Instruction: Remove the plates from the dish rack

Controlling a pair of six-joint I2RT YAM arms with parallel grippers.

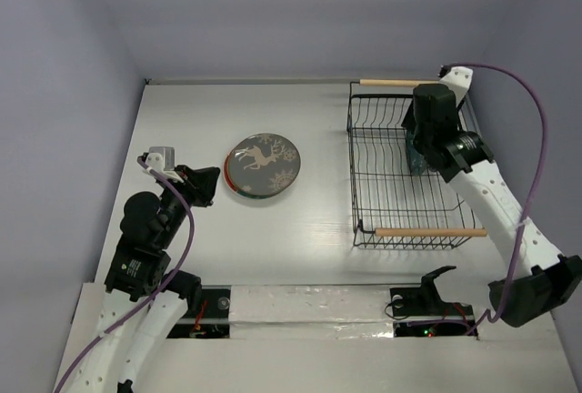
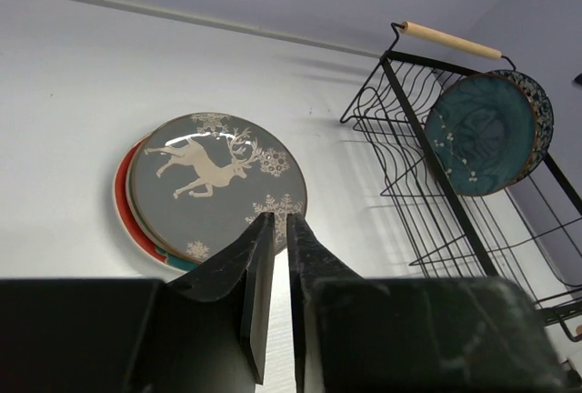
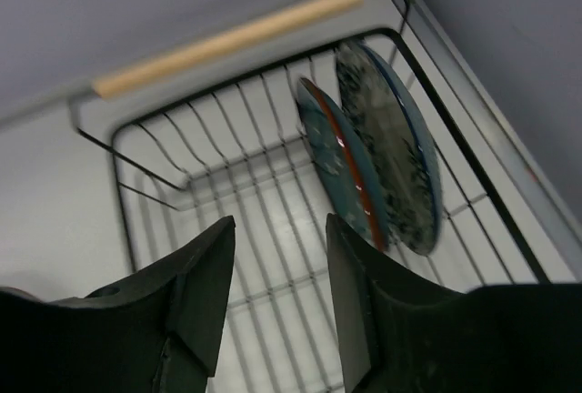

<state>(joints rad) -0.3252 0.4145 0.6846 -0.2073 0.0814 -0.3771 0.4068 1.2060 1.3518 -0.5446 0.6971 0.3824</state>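
Looks down on a white tabletop (image 1: 318, 120) walled in pale grey. Shows, left of centre, a stack of round plates lying flat, topped by a grey-brown plate (image 1: 263, 165) with a pale deer and snowflakes. From the left wrist, reveals a red rim (image 2: 123, 195) and a sliver of teal peeking out beneath. Judged to be the unloading spot: flat, stacked, well apart from the rack, within the left arm's reach.

Shows the left claw (image 2: 280, 220) near the left edge of that stack, pinched almost shut on nothing and touching no plate. Probably idle, parked clear of the pile.

On the right, shows the dish rack (image 1: 356, 175), a black wire basket with light wooden rod handles (image 1: 429, 231) at its near and far ends. Holds two plates standing on edge at its right side, leaning a little. Nearer the rack's middle, a dark teal plate (image 3: 332, 156); just behind, a white plate with a blue floral rim (image 3: 391, 147). Set close together, possibly touching. Propped upright by the wires, so offering their rims to a pinch from above.

Finds the right claw (image 3: 277, 229) hanging over the rack's interior, fingers parted to a middling gap and gripping nothing, with the teal plate just ahead and to one side. Suggests lining up on that plate's rim, the easier of the two to reach. Leaves two plates to unload.
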